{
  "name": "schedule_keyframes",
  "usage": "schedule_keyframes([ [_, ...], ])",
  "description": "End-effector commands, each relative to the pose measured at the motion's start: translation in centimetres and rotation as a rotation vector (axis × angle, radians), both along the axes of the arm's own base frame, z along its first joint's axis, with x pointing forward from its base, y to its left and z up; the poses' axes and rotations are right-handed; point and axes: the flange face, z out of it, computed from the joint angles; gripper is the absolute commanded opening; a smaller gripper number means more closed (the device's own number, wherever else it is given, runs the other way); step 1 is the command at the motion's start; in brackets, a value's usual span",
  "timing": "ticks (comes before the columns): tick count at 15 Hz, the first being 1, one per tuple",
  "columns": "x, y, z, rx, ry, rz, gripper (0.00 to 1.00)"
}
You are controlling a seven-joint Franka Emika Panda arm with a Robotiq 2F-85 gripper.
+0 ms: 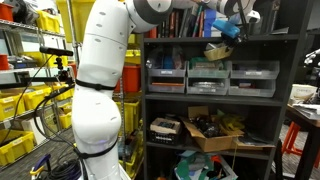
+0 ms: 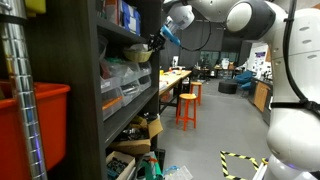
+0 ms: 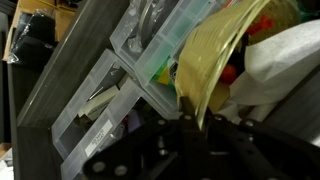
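My gripper (image 3: 190, 118) is shut on the thin rim of an olive-yellow bowl-like container (image 3: 215, 60), which rises from between the jaws. Colourful bits show inside it, along with something white (image 3: 285, 60). In both exterior views the gripper (image 1: 230, 28) (image 2: 160, 40) is at the upper level of a dark shelf unit (image 1: 296, 60). The tan container (image 1: 218, 50) (image 2: 140, 52) hangs just below it, over the shelf board. Clear plastic drawer boxes (image 3: 130, 70) (image 1: 208, 76) sit right beneath and behind the container.
A cardboard box (image 1: 215, 132) and clutter fill the lower shelves. Yellow bins (image 1: 20, 105) stand on a wire rack beside the robot's white body (image 1: 100, 90). A red bin (image 2: 40, 120) is near the camera, and an orange stool (image 2: 187, 105) stands by a long table.
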Motion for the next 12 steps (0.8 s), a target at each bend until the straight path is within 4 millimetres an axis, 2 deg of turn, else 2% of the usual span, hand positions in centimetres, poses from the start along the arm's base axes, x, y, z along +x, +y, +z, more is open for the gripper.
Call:
schedule_keyframes([
  [1, 2.1, 2.9, -1.8, 0.047, -0.010, -0.010, 0.02],
  [5, 2.5, 3.7, -3.3, 0.106, 0.022, 0.000, 0.02],
  [7, 2.4, 4.0, -3.1, 0.134, 0.030, 0.009, 0.34],
  [8, 2.3, 4.1, -3.1, 0.148, 0.038, 0.012, 0.39],
  [9, 0.9, 0.0, -3.9, 0.080, 0.055, -0.004, 0.18],
  [12, 0.9, 0.0, -4.4, 0.091, 0.067, -0.002, 0.34],
])
